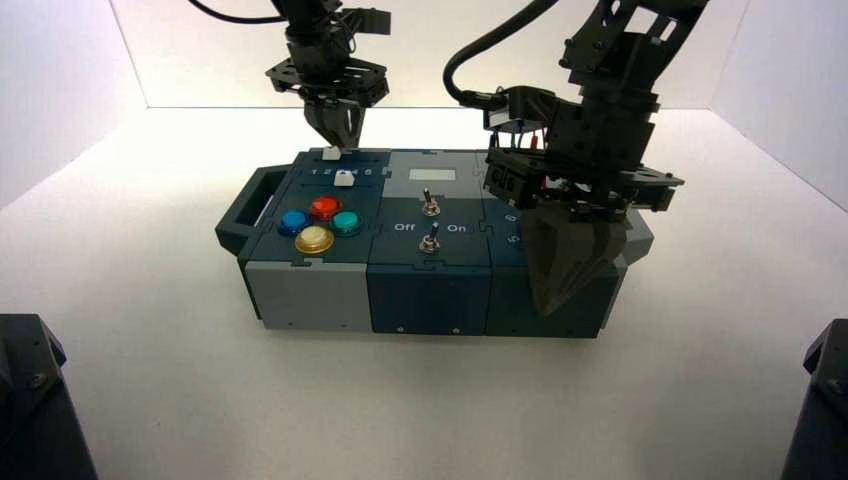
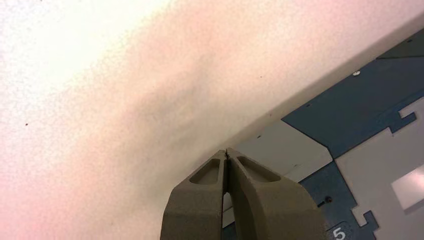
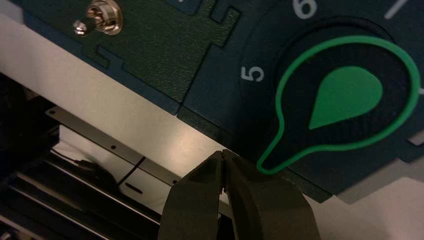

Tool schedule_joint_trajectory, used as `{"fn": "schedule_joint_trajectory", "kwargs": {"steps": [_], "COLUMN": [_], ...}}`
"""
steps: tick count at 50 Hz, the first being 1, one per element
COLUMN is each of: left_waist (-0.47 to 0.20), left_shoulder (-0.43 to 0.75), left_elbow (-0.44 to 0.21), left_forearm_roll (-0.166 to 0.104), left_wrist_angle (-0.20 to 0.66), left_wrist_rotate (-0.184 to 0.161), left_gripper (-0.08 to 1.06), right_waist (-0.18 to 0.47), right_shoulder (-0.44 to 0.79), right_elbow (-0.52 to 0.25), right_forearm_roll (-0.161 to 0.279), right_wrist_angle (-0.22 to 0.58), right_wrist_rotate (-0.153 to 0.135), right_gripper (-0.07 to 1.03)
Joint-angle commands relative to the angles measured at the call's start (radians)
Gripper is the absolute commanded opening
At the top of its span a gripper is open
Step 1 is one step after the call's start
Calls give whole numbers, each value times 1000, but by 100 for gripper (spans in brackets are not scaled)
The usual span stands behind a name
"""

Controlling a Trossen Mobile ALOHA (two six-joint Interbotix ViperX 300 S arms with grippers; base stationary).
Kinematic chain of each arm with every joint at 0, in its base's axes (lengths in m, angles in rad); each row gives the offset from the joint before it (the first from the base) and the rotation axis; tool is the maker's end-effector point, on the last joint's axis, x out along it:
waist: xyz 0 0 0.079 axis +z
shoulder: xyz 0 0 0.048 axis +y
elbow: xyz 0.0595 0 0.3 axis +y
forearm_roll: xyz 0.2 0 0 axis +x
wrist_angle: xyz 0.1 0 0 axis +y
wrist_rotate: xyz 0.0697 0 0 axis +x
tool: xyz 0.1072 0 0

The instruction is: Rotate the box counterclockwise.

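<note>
Nearest: R gripper (image 1: 543,306), clenched on nothing, by near wall of box (image 1: 429,300), toward its R end; contact w/ wall can't tell. Just beyond R gripper: rest of box, roughly square-on, so turn prob. still to do. Judging by placement, needs push away from robot here, pull toward robot at far L end.

Main risk: skidding along smooth wall instead of turning box, b/c of only narrow tips to push w/. If too high, could ride up over edge and knock green knob (image 3: 345,95), close by R gripper. To L of R gripper, toggle switches (image 1: 430,240): could get flicked if sweeping sideways.

Farthest: L gripper (image 1: 347,146), also clenched, empty, at far edge of box, L part. Just nearer than L gripper, white sliders (image 1: 344,179): could get dragged if pulling w/ tips too high. If pushing w/ R alone or out of sync, could slide box off across tabletop (image 1: 400,400) w/o much rotation, or jam it b/w both.
</note>
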Motion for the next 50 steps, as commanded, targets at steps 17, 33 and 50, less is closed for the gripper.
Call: {"fn": "schedule_joint_trajectory", "kwargs": {"steps": [17,33,50], "left_waist": [-14,-14,3], "left_shoulder": [-95,-126,-91], "left_elbow": [74,115,103], "left_forearm_roll": [-3,-3,2], "left_wrist_angle": [78,97,43], "left_wrist_rotate": [29,54,83], "left_gripper": [-3,-3,-3], "right_waist": [-29,-107,-109], "right_shoulder": [66,71,60], "right_elbow": [-43,-89,-84], "right_forearm_roll": [-89,-141,-149], "right_wrist_angle": [-35,-21,-26], "right_wrist_rotate": [37,38,44], "right_gripper": [-2,-2,-2]}}
